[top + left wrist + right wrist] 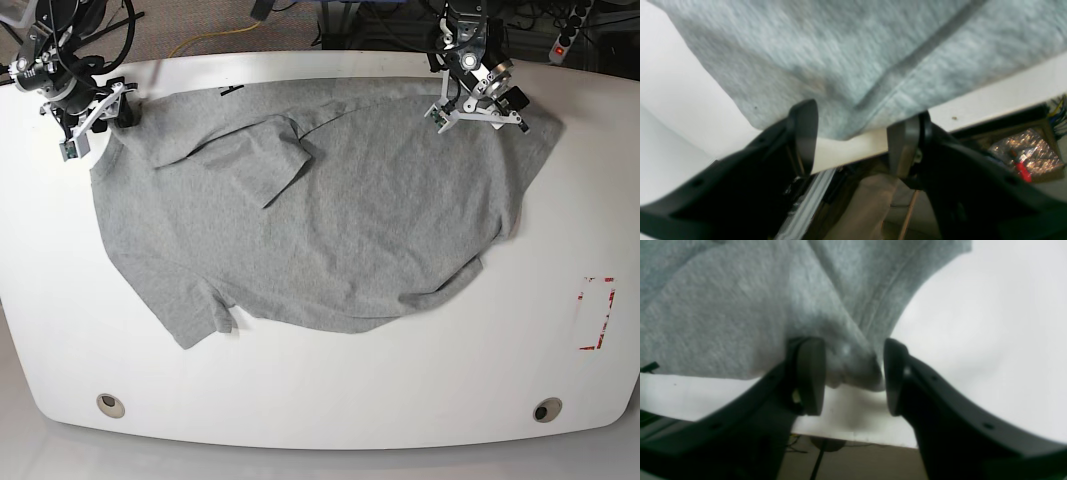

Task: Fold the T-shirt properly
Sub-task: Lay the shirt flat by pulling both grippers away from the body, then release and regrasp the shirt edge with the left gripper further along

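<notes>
T-shirt point(330, 230) flat | left pincer point(853, 140) parted at hem | right pincer point(853, 376) parted around corner

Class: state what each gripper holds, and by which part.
Nothing is held. Both the left gripper and right gripper stand open at the T-shirt's edge.

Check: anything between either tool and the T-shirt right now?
Nothing visible. The left tool and right tool each sit right at the T-shirt edge near the table rim, with cloth reaching between the open jaws. Only grey fabric and bare white tabletop lie around them.
</notes>
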